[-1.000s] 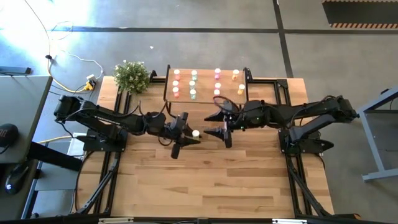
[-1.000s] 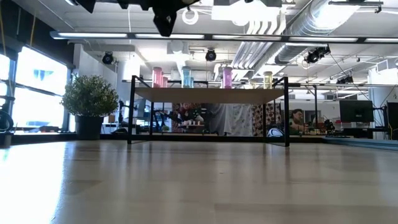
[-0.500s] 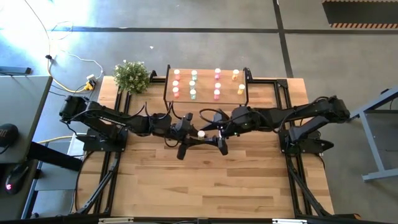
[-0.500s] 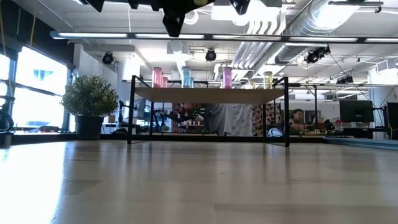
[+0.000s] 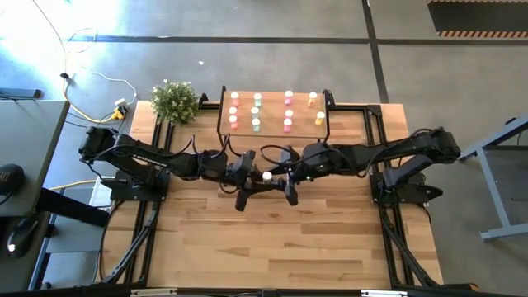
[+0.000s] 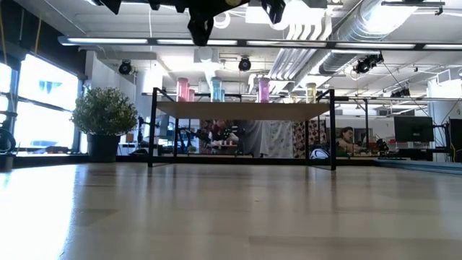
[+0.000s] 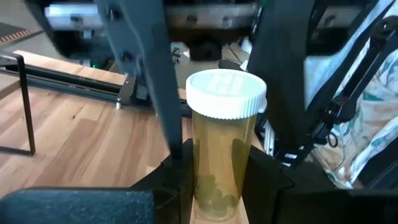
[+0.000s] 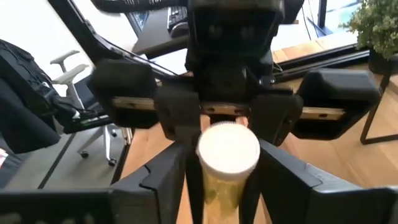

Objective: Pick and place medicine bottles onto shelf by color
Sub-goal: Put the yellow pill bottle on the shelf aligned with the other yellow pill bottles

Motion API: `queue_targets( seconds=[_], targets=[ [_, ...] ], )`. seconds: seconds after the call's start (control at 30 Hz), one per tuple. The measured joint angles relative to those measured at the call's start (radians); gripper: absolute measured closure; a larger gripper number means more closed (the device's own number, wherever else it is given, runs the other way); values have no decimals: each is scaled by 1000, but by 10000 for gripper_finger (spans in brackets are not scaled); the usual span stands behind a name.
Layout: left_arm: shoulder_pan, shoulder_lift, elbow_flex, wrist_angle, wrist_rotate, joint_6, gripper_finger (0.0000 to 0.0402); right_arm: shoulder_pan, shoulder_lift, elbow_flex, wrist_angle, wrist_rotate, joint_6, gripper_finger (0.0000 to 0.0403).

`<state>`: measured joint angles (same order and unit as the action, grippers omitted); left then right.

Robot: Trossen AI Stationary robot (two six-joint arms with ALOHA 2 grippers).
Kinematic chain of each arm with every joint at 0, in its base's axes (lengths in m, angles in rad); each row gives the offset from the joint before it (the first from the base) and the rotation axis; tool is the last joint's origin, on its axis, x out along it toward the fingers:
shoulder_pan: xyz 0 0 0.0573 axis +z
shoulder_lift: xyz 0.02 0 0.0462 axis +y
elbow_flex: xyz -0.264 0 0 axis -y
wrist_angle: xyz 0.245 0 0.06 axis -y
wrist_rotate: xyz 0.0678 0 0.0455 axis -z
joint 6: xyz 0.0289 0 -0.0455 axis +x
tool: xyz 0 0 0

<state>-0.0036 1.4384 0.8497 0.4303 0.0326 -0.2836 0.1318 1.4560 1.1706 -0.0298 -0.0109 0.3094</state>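
Above table centre, in front of the shelf (image 5: 272, 114), the left tool (image 5: 252, 183) was clamped on a yellow-orange medicine bottle (image 5: 267, 176) w/ white cap. The right tool (image 5: 280, 183) had come in from approx. a tool-length off and now bracketed the same bottle; cannot tell whether gripping yet. Handover likely underway. Wood-plank table (image 5: 272, 239); potted plant (image 5: 174, 101) at corner; office room behind.
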Motion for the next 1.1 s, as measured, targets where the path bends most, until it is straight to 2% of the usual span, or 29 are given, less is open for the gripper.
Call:
queue_targets(
  seconds=[0.43,0.7,0.87,1.1],
  targets=[
    [0,0,-2,-6,0,6,309,0,14,0,3,0,4,300],
    [0,0,-2,-7,0,6,294,0,14,0,0,0,36,307],
    [4,0,-2,-8,16,6,264,0,14,0,-4,4,56,307],
    [24,-40,-1,-78,50,7,190,0,7,0,-18,32,95,308]
  ],
)
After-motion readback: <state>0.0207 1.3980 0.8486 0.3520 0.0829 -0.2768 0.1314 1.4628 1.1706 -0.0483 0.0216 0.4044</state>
